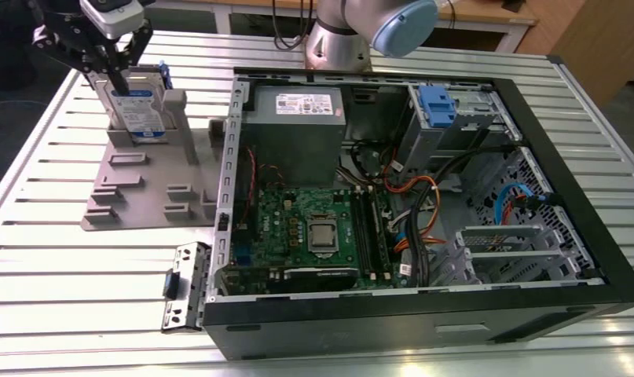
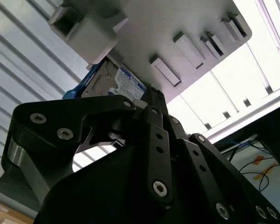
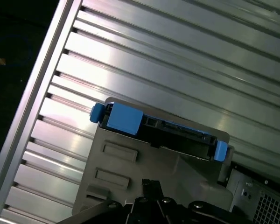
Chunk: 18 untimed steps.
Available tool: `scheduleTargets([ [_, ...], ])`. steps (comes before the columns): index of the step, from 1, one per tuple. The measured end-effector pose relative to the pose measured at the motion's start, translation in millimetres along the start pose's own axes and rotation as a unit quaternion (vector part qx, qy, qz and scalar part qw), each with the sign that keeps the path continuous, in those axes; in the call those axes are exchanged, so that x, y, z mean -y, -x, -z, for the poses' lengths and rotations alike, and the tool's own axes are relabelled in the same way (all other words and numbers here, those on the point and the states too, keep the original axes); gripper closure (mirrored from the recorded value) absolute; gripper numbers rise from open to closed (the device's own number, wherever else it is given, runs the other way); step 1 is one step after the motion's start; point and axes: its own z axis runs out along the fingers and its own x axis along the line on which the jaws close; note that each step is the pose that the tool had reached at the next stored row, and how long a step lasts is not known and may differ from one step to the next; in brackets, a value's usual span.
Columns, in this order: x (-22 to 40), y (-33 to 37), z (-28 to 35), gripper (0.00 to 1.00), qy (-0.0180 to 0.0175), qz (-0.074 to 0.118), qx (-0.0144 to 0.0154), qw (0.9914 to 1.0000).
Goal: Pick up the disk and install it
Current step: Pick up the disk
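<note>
- The disk [image 1: 144, 106] stands upright on its edge in a slot of a grey holder [image 1: 138, 181]. The holder sits on the slatted metal worktop [image 1: 65, 298], at the exterior view's left of the open computer case [image 1: 401, 318].
- A blue plastic frame wraps the disk. In the first wrist view its top edge [image 3: 158, 128] shows a blue tab at each end.
- Handling, as a judgement: the disk is stiff and fairly heavy for its size, and its metal faces are smooth and likely slippery. It is sensitive to knocks, so it should not be dropped or twisted in the slot.
- The best hold looks to be across the two flat faces near the exposed top edge, midway between the blue tabs. The thin plastic frame may flex.
- The tool [image 1: 115, 78] is in front of the disk's label face, near the middle of its width. Its tip overlaps the disk's upper edge in the exterior view.
- The tool is together, not clamped on the disk; I cannot tell whether it touches it.
- In the second wrist view the label face of the disk [image 2: 123, 84] lies just beyond the tool's tip [image 2: 151, 100].
</note>
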Motion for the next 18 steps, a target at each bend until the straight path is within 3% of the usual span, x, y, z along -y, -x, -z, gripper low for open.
scheduleTargets([
  [9, 0.0, 0.0, 0.0, 0.9, 0.001, 0.037, -0.0008, 0.99931],
  [18, 0.0, 0.0, 0.0, 0.9, 0.0019, 0.073, -0.0016, 0.99732],
])
